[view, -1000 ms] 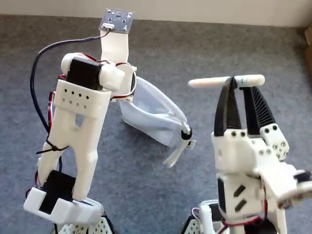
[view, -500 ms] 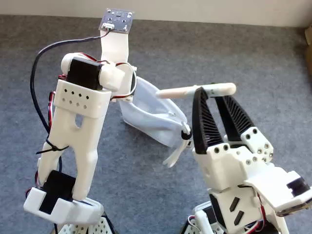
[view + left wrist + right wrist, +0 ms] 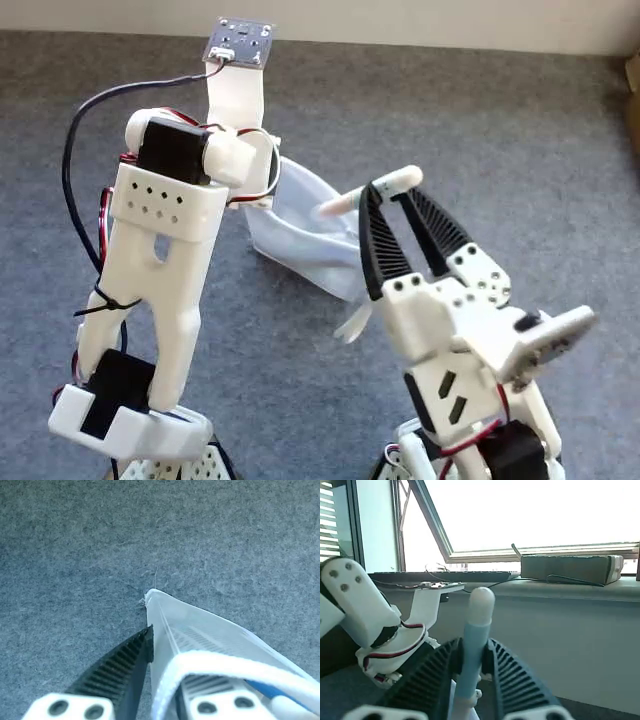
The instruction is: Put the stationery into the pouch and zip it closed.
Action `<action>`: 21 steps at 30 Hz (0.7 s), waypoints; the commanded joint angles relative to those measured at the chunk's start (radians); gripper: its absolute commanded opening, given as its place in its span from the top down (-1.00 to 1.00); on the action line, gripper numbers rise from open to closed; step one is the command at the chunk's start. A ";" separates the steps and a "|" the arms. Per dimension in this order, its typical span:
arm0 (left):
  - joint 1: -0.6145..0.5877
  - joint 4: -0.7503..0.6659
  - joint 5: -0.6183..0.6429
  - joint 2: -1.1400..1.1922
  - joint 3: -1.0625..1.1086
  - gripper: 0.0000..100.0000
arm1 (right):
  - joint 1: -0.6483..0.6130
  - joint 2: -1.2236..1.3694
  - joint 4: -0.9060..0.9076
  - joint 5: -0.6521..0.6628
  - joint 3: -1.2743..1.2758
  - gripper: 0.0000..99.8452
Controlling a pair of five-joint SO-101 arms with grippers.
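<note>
The pouch (image 3: 300,238) lay on the grey matting (image 3: 520,130) near the middle of the table, one end lifted off it by the left gripper (image 3: 155,645). That gripper's pincer was clamped on the pouch's rim. The two black ribbed fingers (image 3: 117,667) pressed the fabric between them, which held the mouth raised and facing the other arm.

The pouch looked limp and translucent: a whitish fine mesh with a plain white band along the opening, tapering to a sharp corner at its far end. A blue streak showed through the mesh, but what it was could not be told.

Further right, a pen (image 3: 403,180) hung in the air over the pouch's open end, slanting down toward it. It was a smooth round stick with a pale blue barrel and a rounded white cap. The right gripper (image 3: 388,196) had its two black, ridged fingers squeezed on the barrel.

As a judgement, the task was at an early to middle stage. The pouch was held open and the pen lifted and brought close, but the pen was not yet inside. Releasing it into the mouth and the whole zipping step were left to do.
</note>
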 commanded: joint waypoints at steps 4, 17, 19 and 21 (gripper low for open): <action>-0.015 -0.006 0.003 0.004 -0.033 0.88 | -0.041 -0.008 -0.025 0.029 0.021 0.99; -0.016 -0.005 0.003 0.004 -0.031 0.88 | -0.128 -0.008 0.004 0.123 0.133 0.99; -0.016 -0.005 0.002 0.004 -0.031 0.88 | -0.128 -0.008 0.004 0.158 0.180 0.99; -0.016 -0.005 0.002 0.004 -0.031 0.88 | -0.128 -0.008 0.004 0.166 0.211 0.99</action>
